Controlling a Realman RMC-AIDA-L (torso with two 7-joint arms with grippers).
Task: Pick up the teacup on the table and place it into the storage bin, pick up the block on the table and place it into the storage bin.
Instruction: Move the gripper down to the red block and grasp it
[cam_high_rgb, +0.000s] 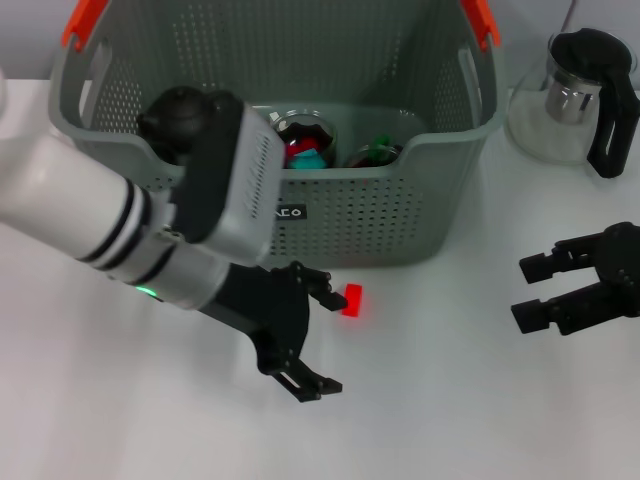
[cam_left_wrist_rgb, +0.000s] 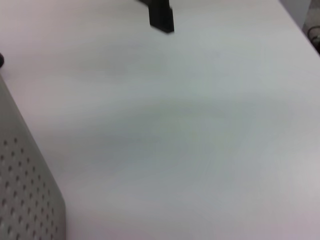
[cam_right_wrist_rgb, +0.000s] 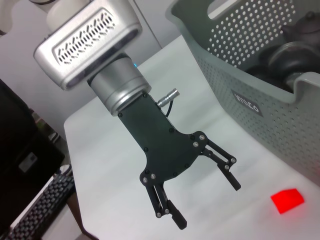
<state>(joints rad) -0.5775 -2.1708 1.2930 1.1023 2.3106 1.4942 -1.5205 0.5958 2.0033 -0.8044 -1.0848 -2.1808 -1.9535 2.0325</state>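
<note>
White tabletop. Red block (cam_high_rgb: 352, 299) lies on the table just before the storage bin (cam_high_rgb: 400, 215), outside it. Left gripper (cam_high_rgb: 318, 338) hangs low, jaws apart, empty; block sits just beyond its upper fingertip, toward the bin. Right gripper (cam_high_rgb: 535, 290), jaws apart, well away. Left arm is nearer.

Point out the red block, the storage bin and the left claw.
red block (cam_high_rgb: 352, 299), head view, on its top face.
storage bin (cam_high_rgb: 400, 205), head view, on its perforated front wall.
left claw (cam_high_rgb: 322, 338), head view, midway between its open fingertips.
</note>
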